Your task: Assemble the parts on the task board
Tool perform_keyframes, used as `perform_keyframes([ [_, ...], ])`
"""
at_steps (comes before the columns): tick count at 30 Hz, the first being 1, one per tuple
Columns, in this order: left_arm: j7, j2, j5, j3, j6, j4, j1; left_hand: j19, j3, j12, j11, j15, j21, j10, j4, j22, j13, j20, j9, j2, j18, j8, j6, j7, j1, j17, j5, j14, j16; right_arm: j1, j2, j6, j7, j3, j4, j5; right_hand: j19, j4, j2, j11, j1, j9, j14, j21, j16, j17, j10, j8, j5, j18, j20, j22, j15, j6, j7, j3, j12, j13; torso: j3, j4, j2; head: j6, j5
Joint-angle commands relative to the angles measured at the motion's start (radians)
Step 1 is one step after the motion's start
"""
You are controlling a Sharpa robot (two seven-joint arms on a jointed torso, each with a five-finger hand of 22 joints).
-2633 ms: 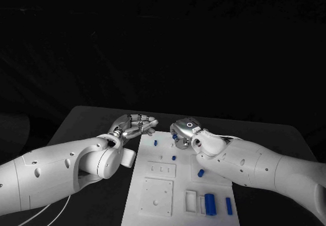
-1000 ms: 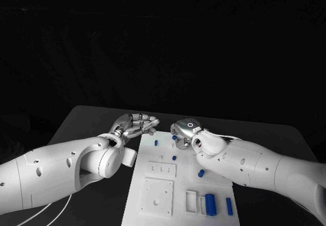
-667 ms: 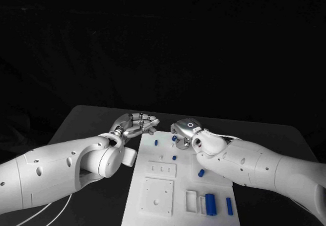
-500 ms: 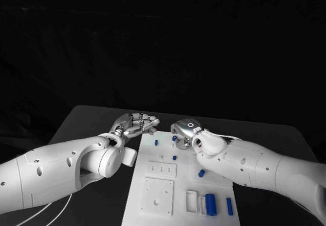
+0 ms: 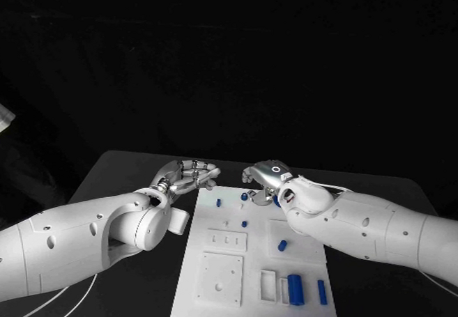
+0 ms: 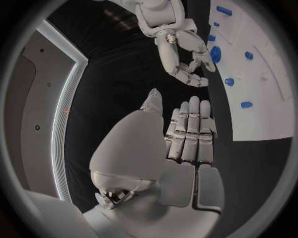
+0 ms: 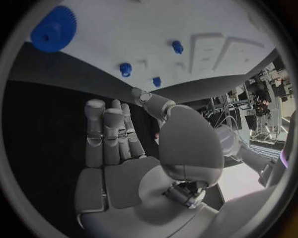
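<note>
Currently, findings as follows.
Worktop: black worktop [image 5: 119,169], matte, its far edge visible against a dark backdrop.
Room: unlit black behind the worktop; a pale shape sits at the head view's far left edge, identity unclear.
Task board: white task board [image 5: 218,270] lies lengthwise in the middle of the worktop, running from the near edge up to the two hands.
Parts: small blue parts [image 5: 282,245] scattered on the board; two blue pieces [image 5: 295,288] lie in the near right corner beside a raised white frame. A blue gear [image 7: 52,29] rests near the board's edge in the right wrist view.
Left hand: left hand [image 5: 188,175] hovers at the board's far left corner, fingers extended side by side, holding nothing.
Right hand: right hand [image 5: 266,177] is low down at the board's far end, close to the left hand but apart from it; fingers straight and apart from the thumb, holding nothing.
Plates: two white rectangular plates [image 5: 221,275] sit on the board's near left part.
</note>
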Motion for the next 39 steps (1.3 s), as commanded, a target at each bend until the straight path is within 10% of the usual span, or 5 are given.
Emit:
perform_keyframes([
  [1, 0.013, 0.001, -0.014, 0.001, 0.015, -0.008, 0.002, -0.008, -0.004, -0.003, 0.001, 0.000, -0.003, 0.006, 0.002, 0.006, 0.001, 0.002, -0.001, -0.010, 0.009, -0.005, 0.010, 0.011, -0.001, 0.002, 0.000, -0.003, -0.004, 0.005, -0.059, 0.007, 0.022, 0.024, 0.076, 0.058, 0.003, 0.008, -0.015, -0.003, 0.001, 0.001, 0.003, -0.006, 0.002, -0.001, 0.012, 0.000, 0.002, 0.079, -0.001, 0.009, 0.003, -0.002, 0.005, -0.002, 0.007, -0.001, 0.0058, -0.0136, -0.003, 0.007, 0.005],
  [6, 0.015, 0.004, -0.024, 0.001, 0.021, -0.030, 0.002, -0.007, -0.004, 0.008, 0.002, 0.000, -0.003, 0.033, 0.002, 0.007, 0.006, 0.002, 0.001, -0.009, 0.009, -0.002, 0.021, 0.016, -0.002, 0.006, -0.001, -0.001, -0.006, 0.010, -0.163, 0.047, 0.064, 0.055, 0.159, 0.157, 0.007, 0.018, -0.027, -0.013, -0.016, 0.002, 0.005, -0.004, 0.007, -0.004, 0.043, 0.004, 0.003, 0.079, -0.002, 0.012, -0.007, 0.002, 0.004, -0.027, 0.019, 0.004, 0.0148, -0.0279, -0.011, 0.014, 0.010],
  [18, 0.019, 0.014, -0.030, 0.000, 0.027, -0.064, 0.001, -0.007, -0.004, 0.008, 0.001, 0.000, -0.003, 0.038, 0.002, 0.008, 0.006, 0.002, 0.001, -0.010, 0.009, -0.001, 0.025, 0.015, -0.001, 0.008, -0.001, -0.001, -0.008, 0.009, -0.242, 0.118, 0.116, 0.059, 0.139, 0.211, 0.000, 0.012, -0.023, -0.016, -0.061, -0.006, 0.001, -0.004, 0.014, -0.016, 0.050, -0.010, 0.030, 0.079, -0.005, 0.017, -0.010, -0.018, 0.016, -0.147, 0.006, 0.011, 0.0362, -0.0593, -0.026, 0.015, 0.017],
  [28, 0.019, 0.017, -0.030, -0.001, 0.031, -0.066, -0.001, -0.007, -0.005, 0.003, 0.002, 0.000, -0.003, 0.032, 0.002, 0.008, 0.004, 0.003, 0.000, -0.011, 0.009, -0.003, 0.023, 0.014, -0.002, 0.010, -0.001, 0.000, -0.009, -0.023, -0.185, 0.138, 0.093, 0.058, 0.032, 0.146, -0.029, -0.003, -0.037, 0.016, -0.114, -0.019, -0.025, -0.021, 0.016, -0.025, -0.048, -0.038, 0.101, 0.079, -0.004, 0.015, 0.021, -0.083, 0.015, -0.269, 0.001, -0.020, 0.0457, -0.0645, -0.028, 0.014, 0.007],
  [39, 0.018, 0.025, -0.030, -0.001, 0.035, -0.066, -0.006, -0.007, -0.005, 0.001, 0.002, 0.000, -0.003, 0.030, 0.002, 0.008, 0.003, 0.003, -0.001, -0.010, 0.009, -0.004, 0.022, 0.014, -0.003, 0.010, -0.001, 0.000, -0.010, -0.062, -0.118, 0.160, 0.115, 0.058, -0.079, 0.154, -0.003, -0.032, -0.025, -0.075, -0.044, -0.017, -0.016, -0.004, 0.043, -0.017, 0.217, -0.028, 0.009, 0.079, -0.011, 0.019, -0.063, -0.070, -0.008, -0.286, 0.294, 0.165, 0.0466, -0.0582, -0.025, 0.010, -0.011],
])
